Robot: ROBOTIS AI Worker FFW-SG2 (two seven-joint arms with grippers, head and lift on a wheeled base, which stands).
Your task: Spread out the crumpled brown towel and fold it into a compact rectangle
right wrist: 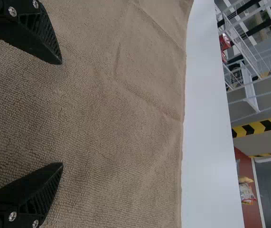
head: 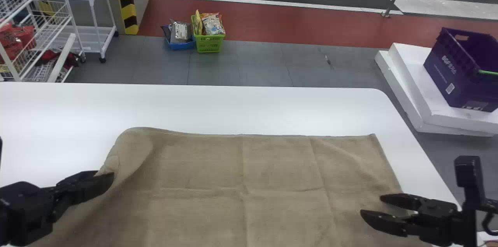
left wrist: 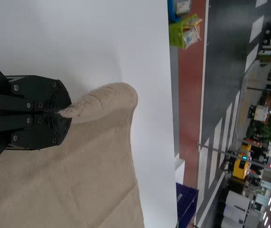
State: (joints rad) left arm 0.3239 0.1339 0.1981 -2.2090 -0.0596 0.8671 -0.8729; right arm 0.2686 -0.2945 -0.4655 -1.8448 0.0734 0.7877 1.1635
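The brown towel [head: 241,173] lies spread over the near part of the white table, with crease lines across it and its left edge lifted and curled. At that left edge is my left gripper [head: 104,176]; in the left wrist view, the left gripper [left wrist: 68,115] is shut on a pinch of the towel [left wrist: 97,152], a rolled fold running out from its tips. Over the towel's right side, my right gripper [head: 371,206] holds its fingers apart. The right wrist view has the right gripper [right wrist: 59,114] open above flat towel [right wrist: 111,118], nothing between its fingertips.
The white table [head: 194,107] extends beyond the towel's far edge. Past its right corner, a purple crate [head: 459,72] stands on white blocks [head: 404,83]. A white wire rack [head: 89,17] is at the far left; a green basket [head: 209,42] and a blue one [head: 181,46] sit on the floor.
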